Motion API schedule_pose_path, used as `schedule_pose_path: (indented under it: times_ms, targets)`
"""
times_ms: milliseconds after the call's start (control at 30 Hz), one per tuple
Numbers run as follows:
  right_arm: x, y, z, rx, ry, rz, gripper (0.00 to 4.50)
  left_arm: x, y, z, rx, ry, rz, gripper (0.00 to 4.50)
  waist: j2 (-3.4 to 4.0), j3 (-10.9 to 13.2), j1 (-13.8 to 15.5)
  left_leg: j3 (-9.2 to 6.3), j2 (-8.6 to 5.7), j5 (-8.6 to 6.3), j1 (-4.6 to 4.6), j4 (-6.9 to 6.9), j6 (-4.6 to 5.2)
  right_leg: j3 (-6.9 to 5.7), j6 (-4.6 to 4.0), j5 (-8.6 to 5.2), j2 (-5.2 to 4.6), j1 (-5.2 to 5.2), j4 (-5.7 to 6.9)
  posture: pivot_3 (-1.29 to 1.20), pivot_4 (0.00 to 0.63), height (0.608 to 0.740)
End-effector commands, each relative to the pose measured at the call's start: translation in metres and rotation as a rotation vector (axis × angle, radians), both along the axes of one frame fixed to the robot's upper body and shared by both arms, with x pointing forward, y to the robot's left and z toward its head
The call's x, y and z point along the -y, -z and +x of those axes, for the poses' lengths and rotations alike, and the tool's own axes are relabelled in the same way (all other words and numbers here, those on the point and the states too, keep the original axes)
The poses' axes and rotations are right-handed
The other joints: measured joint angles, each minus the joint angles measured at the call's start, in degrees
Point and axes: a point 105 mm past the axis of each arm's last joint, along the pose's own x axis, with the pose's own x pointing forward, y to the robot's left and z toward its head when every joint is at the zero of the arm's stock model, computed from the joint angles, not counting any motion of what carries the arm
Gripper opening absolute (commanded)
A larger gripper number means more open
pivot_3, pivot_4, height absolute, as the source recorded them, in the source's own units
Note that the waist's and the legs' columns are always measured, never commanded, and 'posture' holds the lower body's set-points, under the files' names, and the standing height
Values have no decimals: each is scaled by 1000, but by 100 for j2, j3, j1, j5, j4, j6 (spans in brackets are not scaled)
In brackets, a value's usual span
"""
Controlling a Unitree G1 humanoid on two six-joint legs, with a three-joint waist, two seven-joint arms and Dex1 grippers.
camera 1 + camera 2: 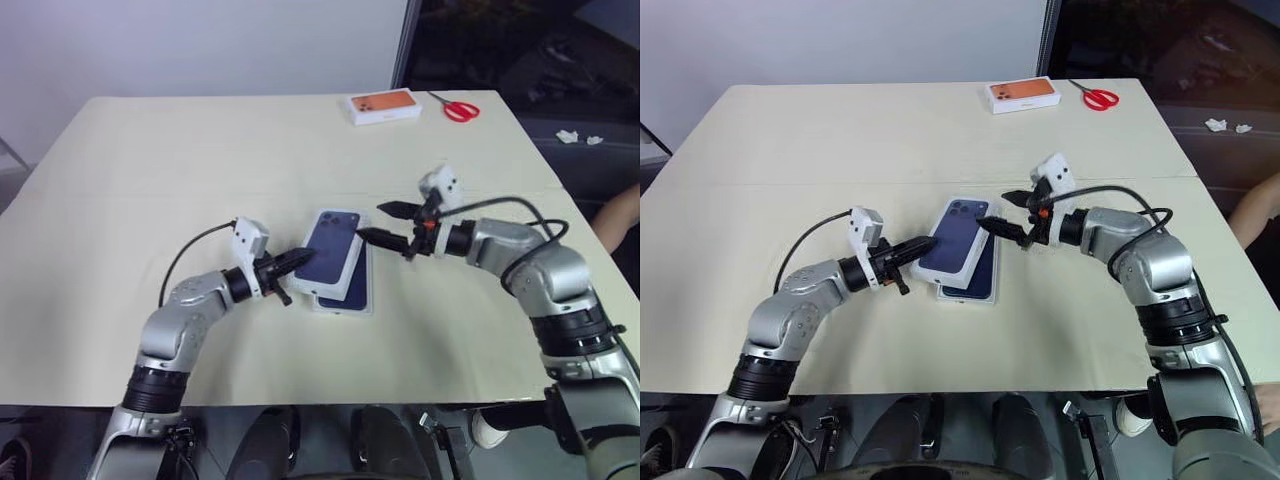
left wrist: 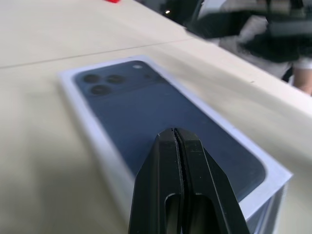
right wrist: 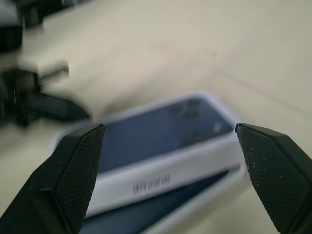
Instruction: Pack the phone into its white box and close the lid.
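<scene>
The lid (image 1: 333,246), its printed dark blue phone picture facing up, lies askew over the white box (image 1: 345,297) near the middle of the cream table (image 1: 150,160); the phone (image 1: 354,284) shows as a dark blue strip in the box where the lid leaves it uncovered; the lid is not seated square. The left gripper (image 1: 306,257) has its two fingers pressed together, tips at the lid's left edge. The right gripper (image 1: 378,221) holds its fingers wide apart, grasping nothing, just beside the lid's right edge. At the table's far side sit a white box with an orange phone picture (image 1: 383,106) and red scissors (image 1: 456,108).
</scene>
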Motion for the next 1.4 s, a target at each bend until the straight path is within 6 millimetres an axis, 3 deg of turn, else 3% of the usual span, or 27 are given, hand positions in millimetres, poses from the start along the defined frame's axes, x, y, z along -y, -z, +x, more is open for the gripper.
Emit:
schedule_pose_path:
  times_ms: [33, 167, 233, 533, 867, 1167, 1400]
  targets:
    - [-1, -11, 1, 127, -12, -69, 3145, -18, -14, 8, 51, -55, -2, 0, 1, 0, 5, 0, 0, 0, 0, -1, 0, 0, 0, 0, 0, -1, 0, 0, 150, 740]
    - [4, -13, 6, 166, 22, -92, 1072, -34, -14, 21, 62, -136, 36, 0, -1, 1, 25, -1, -1, 0, 0, 1, -1, -1, 0, 0, -1, 1, -1, 0, 150, 740]
    - [10, -7, 7, 187, 43, -149, 42, -41, -2, 30, 29, -190, 99, 0, -1, 1, 40, -3, -2, 0, 0, 2, -2, -3, 0, 0, -2, 2, -1, 0, 150, 740]
    - [5, 10, 7, 271, 25, -322, 42, -15, 37, 43, -69, -150, 222, 0, -1, 1, 35, -6, -9, 3, 1, 3, -6, -4, 0, 0, -5, 3, 3, 0, 150, 740]
    - [5, 12, 4, 286, 15, -351, 42, 23, 39, 33, -87, -1, 193, 0, -1, 1, 33, -8, -11, 3, 1, 4, -6, -5, 0, 0, -6, 4, 3, 0, 150, 740]
    - [0, 15, -1, 297, -18, -374, 42, 30, 34, 25, -84, 37, 175, 0, -1, 1, 23, -8, -11, 3, 1, 3, -6, -5, 1, 0, -5, 4, 3, 0, 150, 740]
    - [7, 21, -5, 299, -40, -424, 42, 40, 27, 18, -68, 72, 168, 0, -1, 1, 25, -8, -11, 3, 1, 4, -7, -4, 0, 0, -5, 4, 3, 0, 150, 740]
